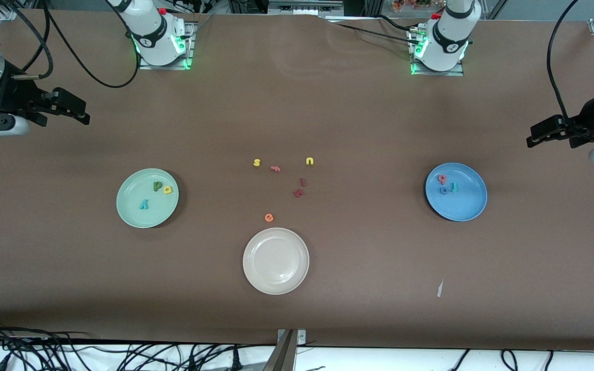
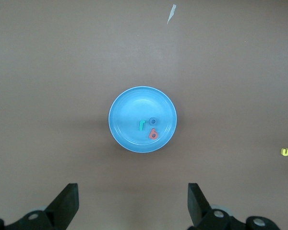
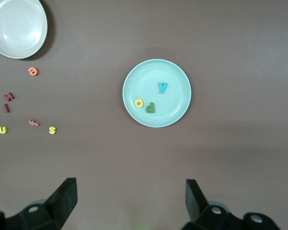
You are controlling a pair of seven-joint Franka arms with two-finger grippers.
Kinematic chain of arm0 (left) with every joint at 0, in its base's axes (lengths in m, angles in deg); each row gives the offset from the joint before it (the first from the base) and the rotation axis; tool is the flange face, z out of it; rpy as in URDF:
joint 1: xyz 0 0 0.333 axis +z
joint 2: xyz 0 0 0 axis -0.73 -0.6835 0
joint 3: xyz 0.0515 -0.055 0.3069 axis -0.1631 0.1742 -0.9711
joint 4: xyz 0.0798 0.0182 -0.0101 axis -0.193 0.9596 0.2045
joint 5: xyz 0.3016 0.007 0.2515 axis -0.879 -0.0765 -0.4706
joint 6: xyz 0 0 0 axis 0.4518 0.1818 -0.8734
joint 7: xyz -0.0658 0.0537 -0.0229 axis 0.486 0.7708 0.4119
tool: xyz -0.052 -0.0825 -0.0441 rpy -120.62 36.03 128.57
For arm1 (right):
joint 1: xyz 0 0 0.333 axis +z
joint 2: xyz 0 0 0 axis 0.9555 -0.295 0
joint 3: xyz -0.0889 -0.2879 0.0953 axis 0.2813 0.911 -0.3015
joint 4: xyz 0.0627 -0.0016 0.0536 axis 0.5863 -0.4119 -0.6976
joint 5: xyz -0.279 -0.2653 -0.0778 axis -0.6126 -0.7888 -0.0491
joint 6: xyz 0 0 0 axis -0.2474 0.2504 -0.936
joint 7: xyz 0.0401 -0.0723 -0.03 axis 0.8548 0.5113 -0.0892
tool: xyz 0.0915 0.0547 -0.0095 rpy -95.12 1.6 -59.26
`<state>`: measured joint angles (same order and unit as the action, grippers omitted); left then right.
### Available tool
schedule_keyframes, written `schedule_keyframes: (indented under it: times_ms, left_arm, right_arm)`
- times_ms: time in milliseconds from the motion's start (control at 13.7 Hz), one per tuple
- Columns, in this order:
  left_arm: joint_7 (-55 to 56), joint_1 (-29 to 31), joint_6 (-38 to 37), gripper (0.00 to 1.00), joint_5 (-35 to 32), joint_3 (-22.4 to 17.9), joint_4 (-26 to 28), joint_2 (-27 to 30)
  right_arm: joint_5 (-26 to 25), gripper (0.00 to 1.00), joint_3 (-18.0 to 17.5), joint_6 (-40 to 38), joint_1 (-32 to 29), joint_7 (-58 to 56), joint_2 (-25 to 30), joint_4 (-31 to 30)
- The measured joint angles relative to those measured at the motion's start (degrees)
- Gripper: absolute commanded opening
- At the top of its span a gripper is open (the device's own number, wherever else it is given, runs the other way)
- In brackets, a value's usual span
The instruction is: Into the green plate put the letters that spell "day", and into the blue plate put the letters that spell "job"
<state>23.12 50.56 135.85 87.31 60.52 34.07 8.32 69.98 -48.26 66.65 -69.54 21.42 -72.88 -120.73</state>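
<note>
While both arms wait up high, the left gripper [image 2: 132, 203] gapes wide and empty over bare table near the blue plate [image 1: 469, 206], where j [image 1: 454, 187], o [image 1: 444, 190], b [image 1: 442, 179] lie; the right gripper [image 3: 129, 201], likewise spread and empty, hangs near the green plate [image 1: 134, 211] holding d [image 1: 158, 186], a [image 1: 167, 189], y [image 1: 144, 204].

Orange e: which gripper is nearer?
Right, narrowly. The right gripper waits past the green plate; the left gripper past the blue plate from the orange e.
</note>
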Motion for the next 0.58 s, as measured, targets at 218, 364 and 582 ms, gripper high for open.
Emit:
schedule_keyframes:
  times_ms: [218, 364, 582]
  left_arm:
    - [0.0, 0.0, 0.0, 1.0, 0.0, 0.0, 0.0, 0.0]
    - [0.0, 0.0, 0.0, 1.0, 0.0, 0.0, 0.0, 0.0]
    - [0.0, 0.0, 0.0, 1.0, 0.0, 0.0, 0.0, 0.0]
  right_arm:
    - [-0.5, 1.0, 0.0, -0.1, 0.2, -0.5, 0.1, 0.1]
    - [-2.0, 1.0, -0.1, -0.1, 0.7, -0.8, 0.1, 0.1]
    - [-2.9, 1.0, -0.2, -0.1, 1.5, -1.2, 0.0, 0.1]
